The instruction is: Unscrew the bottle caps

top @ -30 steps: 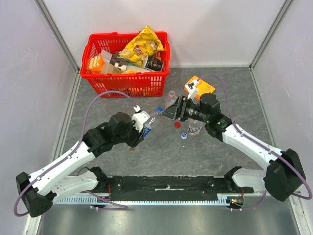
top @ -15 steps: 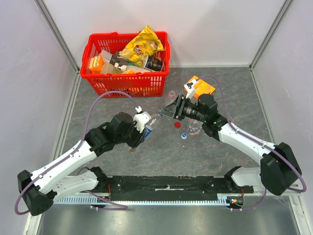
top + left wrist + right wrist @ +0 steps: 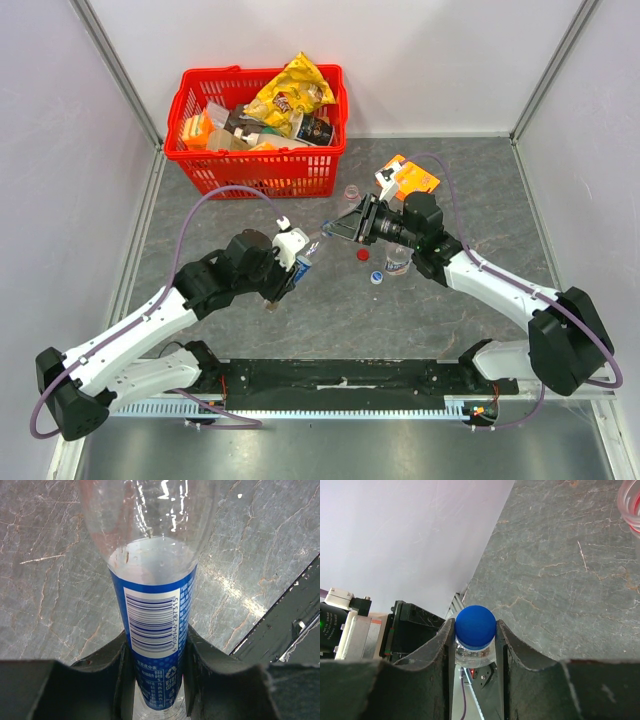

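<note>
My left gripper (image 3: 300,268) is shut on the blue-labelled clear bottle (image 3: 152,605), its fingers (image 3: 107,680) pressing both sides of the label, and holds it tilted above the table. The bottle's neck points toward my right gripper (image 3: 475,630). That gripper is shut on the blue bottle cap (image 3: 475,625), with both fingers touching the cap's sides. In the top view the cap (image 3: 325,232) sits between the two arms. A loose red cap (image 3: 362,254) and a small pale-blue cap (image 3: 377,277) lie on the table. Two more clear bottles (image 3: 398,262) (image 3: 351,191) stand nearby.
A red basket (image 3: 255,175) full of packets stands at the back left. An orange box (image 3: 408,178) lies behind my right arm. A clear bottle edge with a red band (image 3: 630,502) shows at the top right of the right wrist view.
My right gripper's jaws have closed from wide open onto the blue cap. The left gripper and its bottle have shifted only slightly.
</note>
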`<move>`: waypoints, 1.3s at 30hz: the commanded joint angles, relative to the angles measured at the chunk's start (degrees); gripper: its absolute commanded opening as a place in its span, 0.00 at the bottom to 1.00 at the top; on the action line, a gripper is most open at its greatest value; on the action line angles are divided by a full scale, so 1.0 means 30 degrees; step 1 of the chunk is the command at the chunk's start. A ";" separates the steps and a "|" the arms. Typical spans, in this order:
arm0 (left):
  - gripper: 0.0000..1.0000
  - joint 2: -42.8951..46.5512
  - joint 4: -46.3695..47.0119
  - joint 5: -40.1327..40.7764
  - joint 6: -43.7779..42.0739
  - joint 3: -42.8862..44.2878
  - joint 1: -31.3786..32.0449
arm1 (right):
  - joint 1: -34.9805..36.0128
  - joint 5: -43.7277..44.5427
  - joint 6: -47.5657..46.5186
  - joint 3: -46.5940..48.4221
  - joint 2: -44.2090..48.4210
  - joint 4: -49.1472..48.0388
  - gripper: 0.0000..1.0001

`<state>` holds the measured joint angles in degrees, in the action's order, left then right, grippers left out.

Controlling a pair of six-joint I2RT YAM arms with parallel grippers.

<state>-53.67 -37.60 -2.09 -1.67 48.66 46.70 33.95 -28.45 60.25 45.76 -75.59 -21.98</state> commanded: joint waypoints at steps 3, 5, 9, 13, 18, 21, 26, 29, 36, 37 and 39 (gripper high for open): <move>0.19 0.0282 0.0289 -0.1119 -0.0116 0.0184 0.0138 | -0.0039 -0.0624 -0.1477 -0.0194 0.0323 -0.1580 0.00; 0.19 0.0486 0.0289 -0.1587 -0.0233 0.0243 0.0166 | -0.0068 -0.0858 -0.1771 -0.0310 0.0587 -0.1901 0.00; 0.19 0.0955 0.0289 -0.2700 -0.0409 0.0331 0.0166 | -0.0039 -0.1356 -0.2123 -0.0486 0.1172 -0.2837 0.00; 0.19 0.1220 0.0318 -0.3813 -0.0497 0.0419 0.0138 | -0.0039 -0.2118 -0.2270 -0.0721 0.1642 -0.4097 0.00; 0.19 0.1366 0.0376 -0.5423 -0.0410 0.0711 0.0137 | -0.0039 -0.2733 -0.2358 -0.0955 0.2198 -0.5240 0.00; 0.19 0.1512 0.0435 -0.6449 -0.0409 0.0975 0.0138 | -0.0039 -0.3202 -0.2504 -0.1044 0.2579 -0.5944 0.00; 0.19 0.1805 0.0814 -0.8938 -0.0468 0.1297 0.0166 | -0.0039 -0.4022 -0.3381 -0.1014 0.3369 -0.6444 0.00; 0.19 0.2186 0.1254 -1.0491 -0.0497 0.1386 0.0166 | -0.0039 -0.4520 -0.3851 -0.1014 0.3839 -0.6648 0.00; 0.19 0.3152 0.1899 -1.2836 -0.0556 0.1620 0.0138 | -0.0039 -0.6218 -0.3503 -0.1687 0.4601 -0.9484 0.00; 0.19 0.3299 0.1987 -1.3158 -0.0527 0.1620 0.0137 | -0.0068 -0.6453 -0.3356 -0.1804 0.4689 -1.0042 0.00; 0.19 0.3446 0.2134 -1.3977 -0.0526 0.1620 0.0108 | -0.0039 -0.6893 -0.3092 -0.2038 0.4864 -1.1009 0.00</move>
<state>-45.19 -34.92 -32.77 -1.61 50.89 46.37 34.04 -47.33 50.78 40.86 -62.13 -45.82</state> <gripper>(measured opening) 0.414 0.384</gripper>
